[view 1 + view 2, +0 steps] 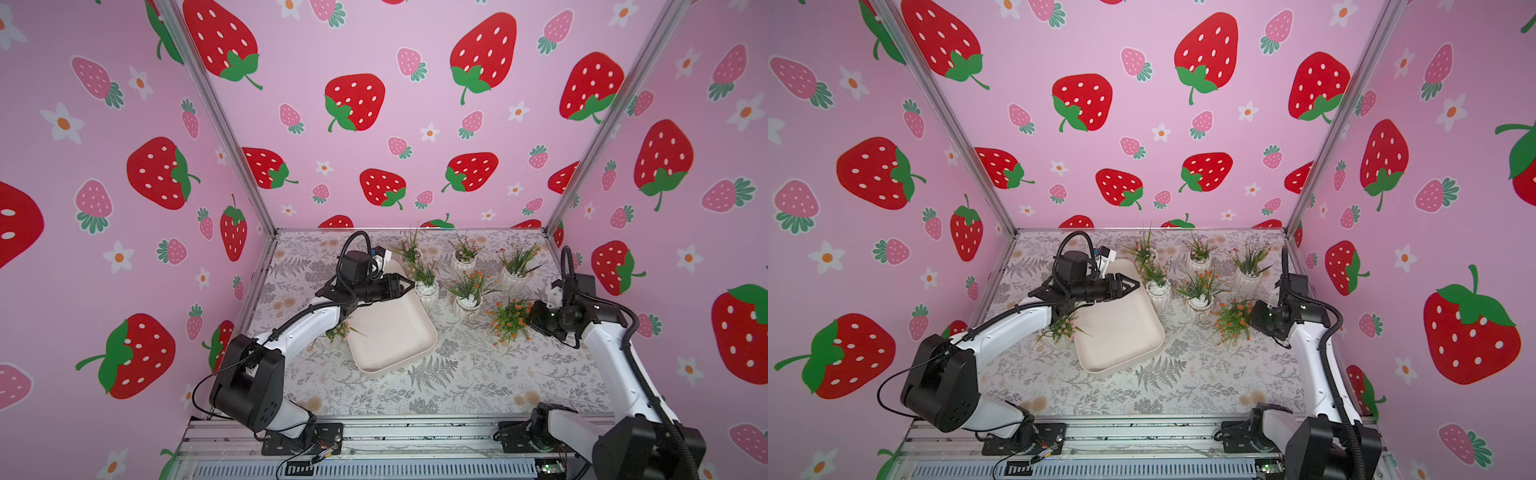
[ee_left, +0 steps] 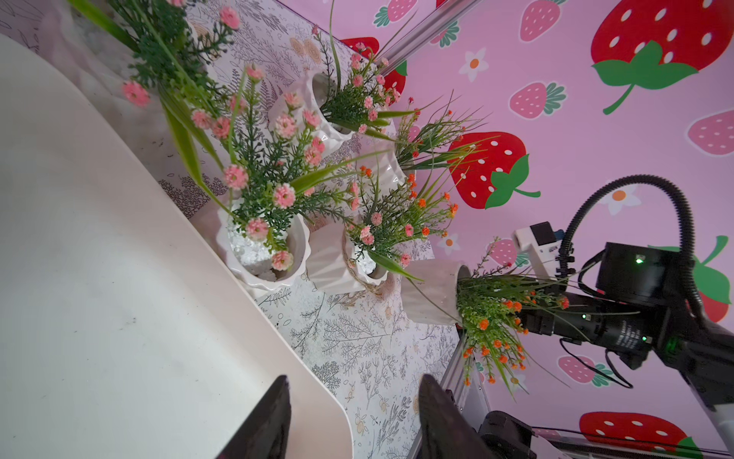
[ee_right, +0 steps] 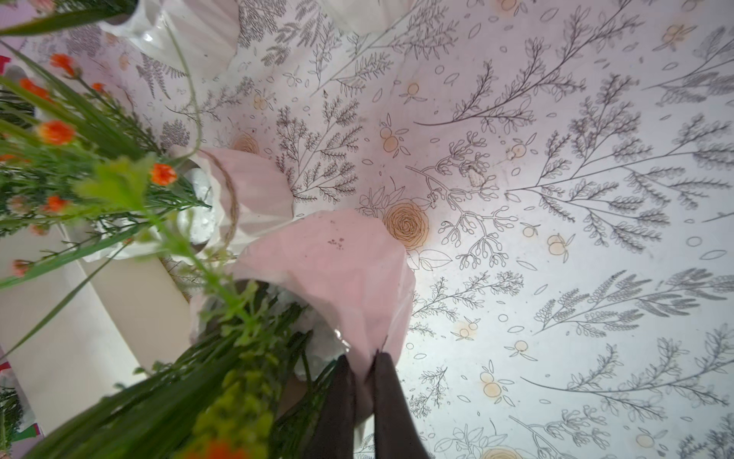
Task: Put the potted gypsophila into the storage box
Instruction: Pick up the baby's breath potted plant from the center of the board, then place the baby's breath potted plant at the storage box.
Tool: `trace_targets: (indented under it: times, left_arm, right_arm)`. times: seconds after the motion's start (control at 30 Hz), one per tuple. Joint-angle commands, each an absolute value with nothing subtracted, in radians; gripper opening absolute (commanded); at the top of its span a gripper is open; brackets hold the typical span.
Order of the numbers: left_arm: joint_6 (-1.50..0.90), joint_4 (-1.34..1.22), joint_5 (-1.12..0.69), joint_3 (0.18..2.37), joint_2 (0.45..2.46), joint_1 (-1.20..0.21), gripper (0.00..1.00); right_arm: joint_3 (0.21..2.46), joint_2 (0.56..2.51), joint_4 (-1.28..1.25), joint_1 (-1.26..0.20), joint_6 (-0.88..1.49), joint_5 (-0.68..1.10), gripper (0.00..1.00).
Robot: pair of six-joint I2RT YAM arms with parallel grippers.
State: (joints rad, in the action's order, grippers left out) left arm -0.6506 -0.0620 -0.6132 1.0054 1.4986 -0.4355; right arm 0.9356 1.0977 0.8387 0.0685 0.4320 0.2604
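**Desk:** What is on the left of your screen?

**Me:** A pink-flowered pot (image 1: 338, 332) stands on the tabletop (image 1: 478, 386). It is half hidden under the left arm (image 1: 307, 324) and just beside the left rim of the storage box (image 1: 395, 336). The box lies slantwise, left of centre. The left pincer (image 1: 409, 285) hangs over its far right corner. In the left wrist view I see the jaws about half parted and free, with the box's rim below one finger and the patterned cloth below the other.

**Desk:** And the middle?

**Me:** A second pink pot (image 1: 427, 293) stands just beside the box's right rim. Behind it, toward the back wall, I count a back row of pots (image 1: 464, 262), three of them. In front of that row sits a twine-wrapped pot (image 1: 467, 309) with orange blooms.

**Desk:** Where is the plant we want?

**Me:** The orange-flowered gypsophila pot (image 1: 509, 322) is on the right part of the tabletop. It is outside the box, near the twine-wrapped pot, which sits between it and the box. The right pincer (image 3: 363, 397) is pinched narrow on its rim, one finger inside the mouth and the other against the outer wall. The pot leans, with its foliage spilling toward the front. In both top views the foliage covers the pot. I cannot tell whether its base touches the tabletop.
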Motion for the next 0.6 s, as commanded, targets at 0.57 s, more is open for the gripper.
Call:
trace_targets:
  times: [0.57]
  left_arm:
    - [-0.651, 0.03, -0.452, 0.985, 1.339, -0.43, 0.52]
  right_arm:
    - [1.228, 1.141, 0.791, -0.169, 0.395, 0.306, 0.0]
